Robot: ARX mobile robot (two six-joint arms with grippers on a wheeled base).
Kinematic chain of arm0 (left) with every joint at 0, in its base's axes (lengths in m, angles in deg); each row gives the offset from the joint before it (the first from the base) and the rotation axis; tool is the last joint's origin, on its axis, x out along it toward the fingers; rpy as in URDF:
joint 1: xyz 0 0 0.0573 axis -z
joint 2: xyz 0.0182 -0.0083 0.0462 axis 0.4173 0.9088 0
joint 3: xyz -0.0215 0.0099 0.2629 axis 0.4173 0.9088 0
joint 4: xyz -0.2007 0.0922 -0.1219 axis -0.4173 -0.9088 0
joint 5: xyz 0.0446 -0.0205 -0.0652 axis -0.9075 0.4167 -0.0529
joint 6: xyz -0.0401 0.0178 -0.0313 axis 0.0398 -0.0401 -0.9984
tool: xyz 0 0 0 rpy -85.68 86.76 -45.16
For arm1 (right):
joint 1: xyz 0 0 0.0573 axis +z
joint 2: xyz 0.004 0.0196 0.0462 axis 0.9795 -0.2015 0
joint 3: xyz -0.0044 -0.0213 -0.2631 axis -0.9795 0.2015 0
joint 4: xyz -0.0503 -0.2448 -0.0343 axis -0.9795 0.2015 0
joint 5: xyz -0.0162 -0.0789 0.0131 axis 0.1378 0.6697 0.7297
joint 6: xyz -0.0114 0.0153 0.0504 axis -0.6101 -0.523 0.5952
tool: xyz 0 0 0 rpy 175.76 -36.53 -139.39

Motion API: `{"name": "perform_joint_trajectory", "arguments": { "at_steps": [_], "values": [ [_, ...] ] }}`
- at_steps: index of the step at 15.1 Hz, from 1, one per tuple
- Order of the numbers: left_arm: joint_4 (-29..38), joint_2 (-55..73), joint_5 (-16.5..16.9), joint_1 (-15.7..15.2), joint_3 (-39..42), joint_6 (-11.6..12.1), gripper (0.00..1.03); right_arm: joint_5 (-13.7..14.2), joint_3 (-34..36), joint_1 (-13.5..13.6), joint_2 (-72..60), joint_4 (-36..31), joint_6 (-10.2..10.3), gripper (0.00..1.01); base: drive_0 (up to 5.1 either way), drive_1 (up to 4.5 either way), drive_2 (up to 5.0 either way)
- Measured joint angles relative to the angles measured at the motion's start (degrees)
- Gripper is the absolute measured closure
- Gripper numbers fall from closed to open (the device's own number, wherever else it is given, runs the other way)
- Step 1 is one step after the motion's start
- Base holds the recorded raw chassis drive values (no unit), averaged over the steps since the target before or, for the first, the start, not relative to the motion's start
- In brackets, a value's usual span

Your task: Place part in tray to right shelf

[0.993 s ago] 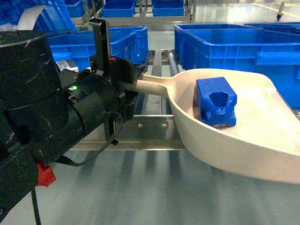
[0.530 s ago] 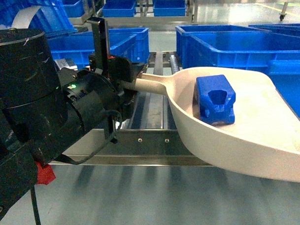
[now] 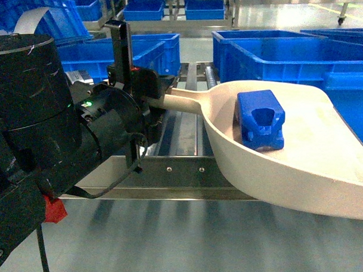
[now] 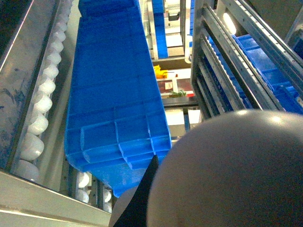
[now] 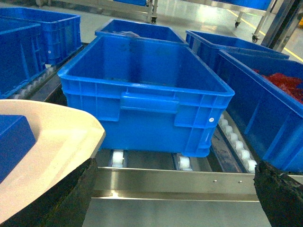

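The beige tray [image 3: 313, 161] hangs level in front of the roller shelf, and my left gripper [image 3: 159, 101] is shut on its long handle [image 3: 186, 103]. Inside the scoop, near its back wall, rests the small blue part [image 3: 261, 121]. The lower right of the left wrist view is filled by the tray's rounded underside [image 4: 236, 175], with one black finger [image 4: 144, 203] beside it. My right gripper [image 5: 173, 198] is open with nothing between its fingers. To its left are the tray's lip [image 5: 61, 137] and a corner of the part [image 5: 14, 142]. The right gripper does not appear in the head view.
A steel shelf rail [image 3: 183, 172] runs below the tray, with white rollers [image 5: 116, 158] behind it. Large blue crates [image 3: 286, 55] stand on the rollers; one [image 5: 142, 94] sits straight ahead of the right gripper. Another crate at the right holds red items [image 5: 284, 82].
The shelf rail and crates have dropped slightly in the head view. The tray, still held by the left gripper, and the part in it keep their places.
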Motion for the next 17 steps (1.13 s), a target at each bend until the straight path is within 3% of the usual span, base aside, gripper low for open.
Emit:
{"name": "perform_joint_trajectory", "arguments": {
  "at_steps": [17],
  "values": [
    [0.0, 0.0, 0.0, 0.0, 0.0, 0.0, 0.9, 0.0, 0.0, 0.0, 0.0, 0.0, 0.0, 0.03, 0.0, 0.0, 0.0]
  ]
}}
